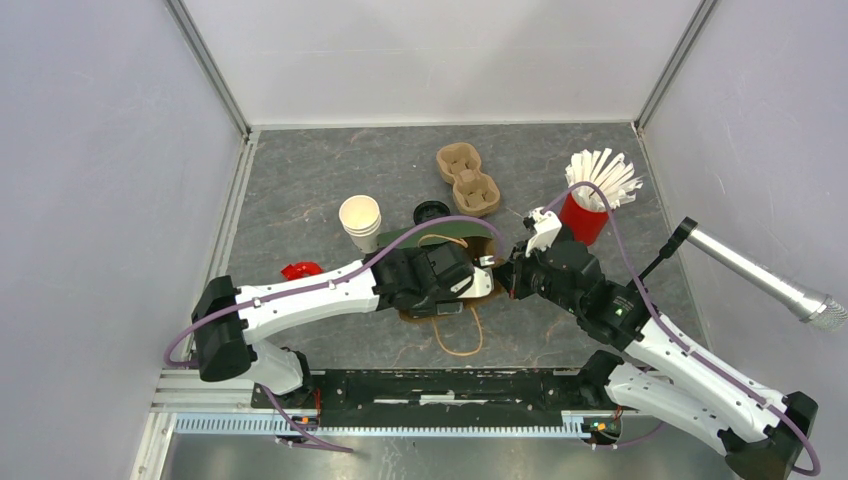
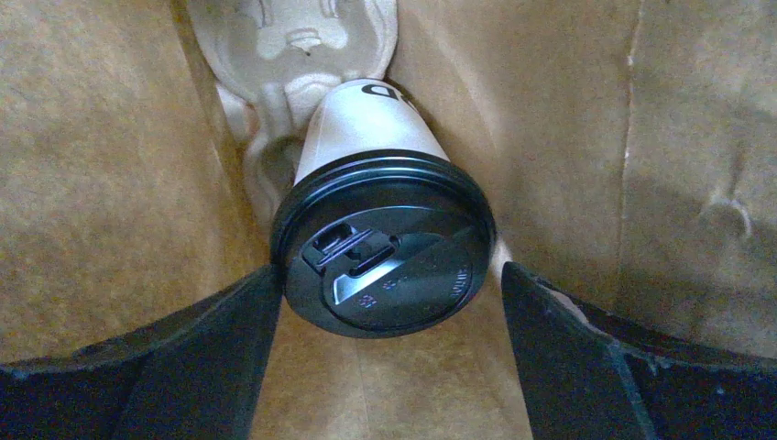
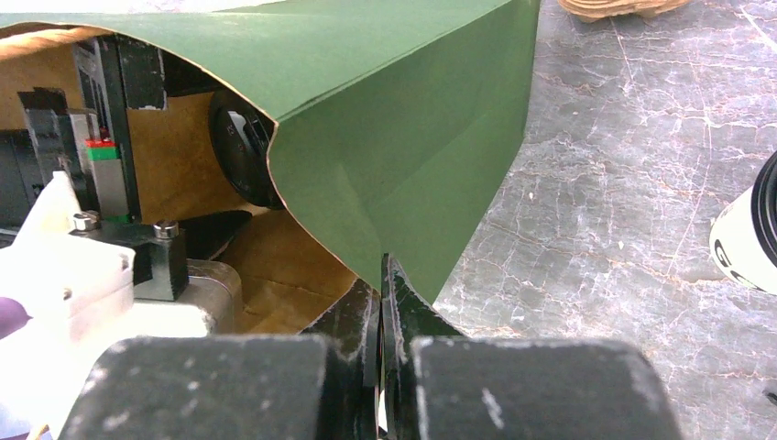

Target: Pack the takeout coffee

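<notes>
Largely, the packing looks done. Nearest the arm bases, on the near side of the paper bag (image 1: 432,238), its string handle (image 1: 458,340) hangs loose above the bench (image 1: 320,160). The bag appears to stand upright, green outside and brown inside.

At its mouth the right claw (image 3: 380,275) is pinched tight on the green edge, holding the opening up. The left claw (image 2: 389,273) reaches inside the bag, its jaws spread wide to either side of the black lid. A clear gap shows on one side and the other finger comes very close to the rim, so I judge that it grips nothing.

Deeper in the bag is the takeout coffee (image 2: 362,119), a white cup with dark lettering and its lid on. Its base appears seated in a moulded pulp carrier (image 2: 293,46) at the bag's bottom. So the cup is in and not gripped. What is left, by my reading, is to draw the left arm out without knocking the cup and free the bag's edge.

Beyond the bag, a stack of plain cups (image 1: 360,222), a spare carrier (image 1: 466,180) and a red cup of straws (image 1: 585,215) stand on the bench. Just behind the bag there seems to be another dark-lidded cup (image 1: 430,212); whether it needs packing I cannot tell.
</notes>
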`<state>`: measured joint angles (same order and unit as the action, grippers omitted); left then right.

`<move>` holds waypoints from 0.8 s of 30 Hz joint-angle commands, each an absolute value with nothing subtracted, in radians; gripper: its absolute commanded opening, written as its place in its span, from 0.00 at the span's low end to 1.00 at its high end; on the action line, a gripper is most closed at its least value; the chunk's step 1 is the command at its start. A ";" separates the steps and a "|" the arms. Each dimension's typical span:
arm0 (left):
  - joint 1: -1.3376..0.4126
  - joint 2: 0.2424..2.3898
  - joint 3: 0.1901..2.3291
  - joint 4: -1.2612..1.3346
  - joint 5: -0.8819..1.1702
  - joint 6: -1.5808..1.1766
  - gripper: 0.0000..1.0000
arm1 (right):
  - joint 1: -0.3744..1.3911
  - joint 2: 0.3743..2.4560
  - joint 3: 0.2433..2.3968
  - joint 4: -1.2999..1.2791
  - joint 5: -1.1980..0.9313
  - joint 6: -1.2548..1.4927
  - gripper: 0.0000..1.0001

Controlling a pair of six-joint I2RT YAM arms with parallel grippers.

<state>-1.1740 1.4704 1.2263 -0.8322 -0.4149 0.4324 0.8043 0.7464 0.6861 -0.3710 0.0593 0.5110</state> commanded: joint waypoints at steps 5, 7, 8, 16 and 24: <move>-1.185 1.430 1.234 -0.833 -0.383 0.427 1.00 | 0.810 0.751 0.730 -0.330 0.043 0.512 0.00; -1.190 1.422 1.214 -0.811 -0.397 0.429 1.00 | 0.810 0.755 0.732 -0.328 0.041 0.512 0.00; -1.191 1.420 1.206 -0.800 -0.405 0.432 1.00 | 0.810 0.758 0.734 -0.328 0.040 0.513 0.00; -1.192 1.414 1.108 -0.677 -0.476 0.475 1.00 | 0.810 0.775 0.745 -0.332 0.035 0.519 0.00; -1.192 1.438 1.070 -0.601 -0.537 0.544 0.99 | 0.810 0.789 0.759 -0.340 0.031 0.512 0.00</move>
